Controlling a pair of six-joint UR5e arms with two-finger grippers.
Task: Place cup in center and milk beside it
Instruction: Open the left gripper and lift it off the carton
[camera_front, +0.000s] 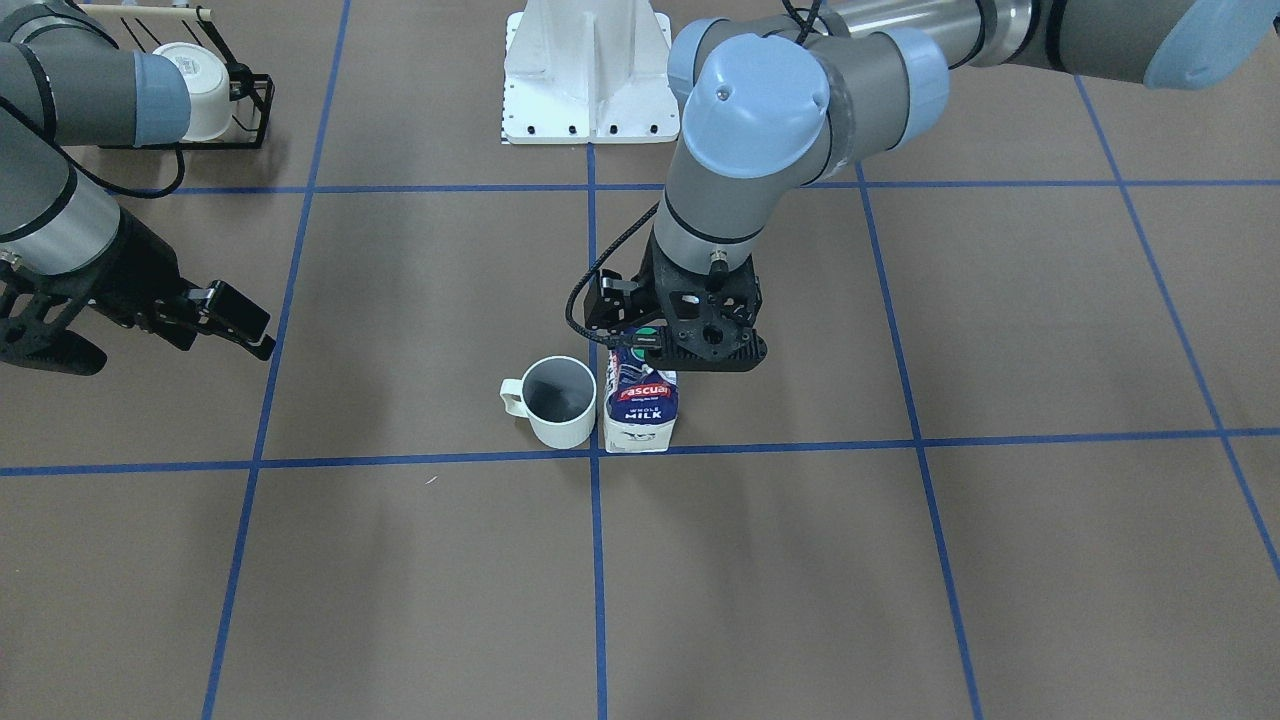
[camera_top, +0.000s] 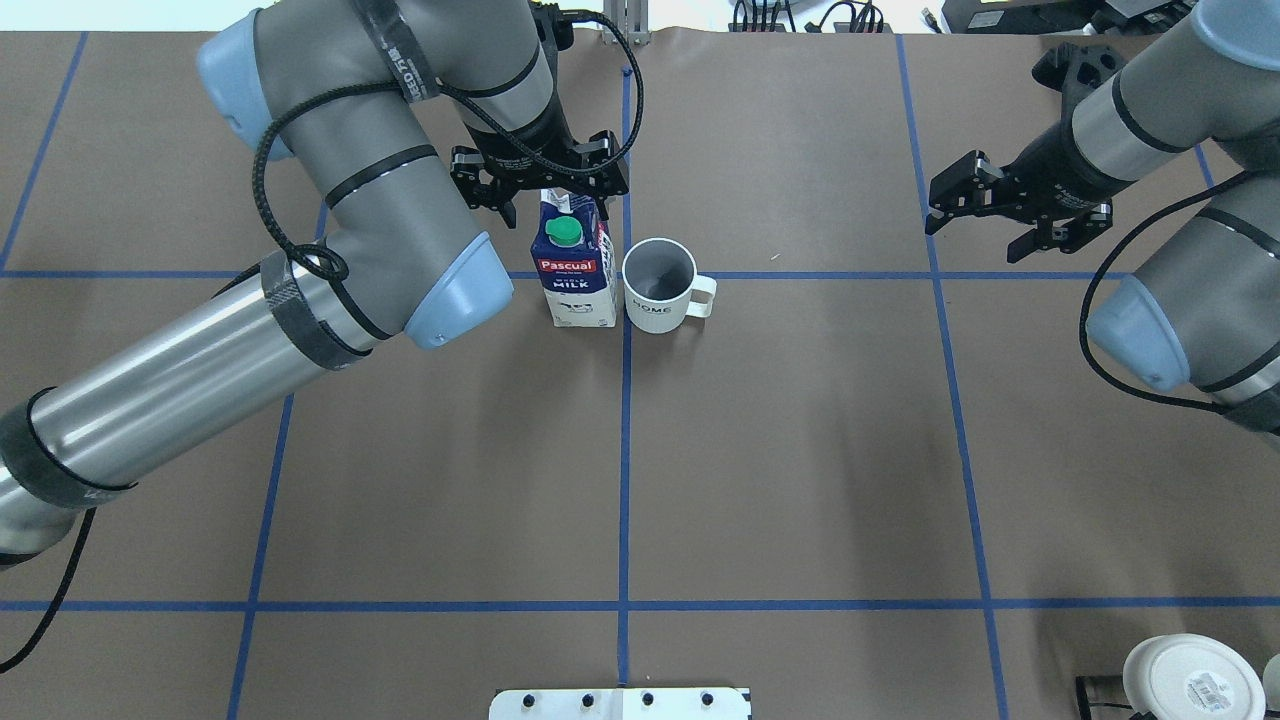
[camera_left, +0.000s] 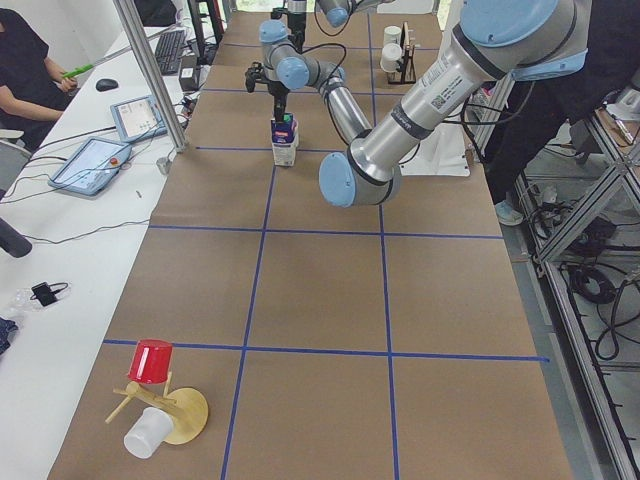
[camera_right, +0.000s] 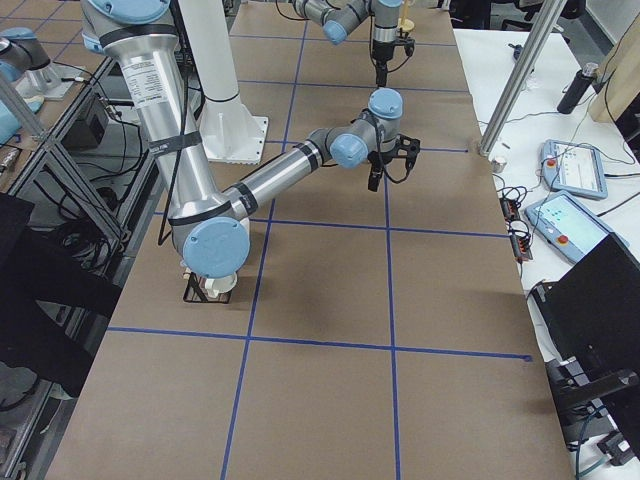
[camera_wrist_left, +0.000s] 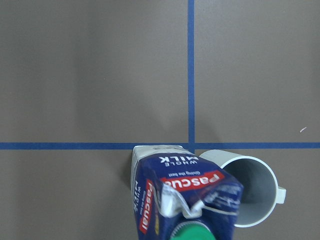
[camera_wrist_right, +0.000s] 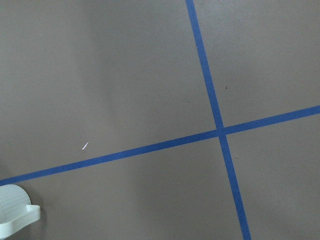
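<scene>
The white cup (camera_front: 560, 402) stands upright at the crossing of the blue tape lines, handle pointing away from the milk; it also shows in the overhead view (camera_top: 658, 285) and the left wrist view (camera_wrist_left: 252, 192). The milk (camera_front: 640, 405) stands upright right beside it, almost touching (camera_top: 575, 275) (camera_wrist_left: 180, 195). My left gripper (camera_top: 553, 203) hangs over the carton's gable top, its jaws spread wider than the carton and not pressing on it. My right gripper (camera_top: 975, 240) is open and empty, off to the cup's handle side. The right wrist view shows only the cup's handle (camera_wrist_right: 15, 217) and part of its body.
A black wire rack (camera_front: 250, 110) with another white mug (camera_front: 195, 90) stands at the table corner near the robot's right. The white robot base (camera_front: 590, 70) is behind the cup. A wooden mug tree with a red cup (camera_left: 152, 362) is at the left end.
</scene>
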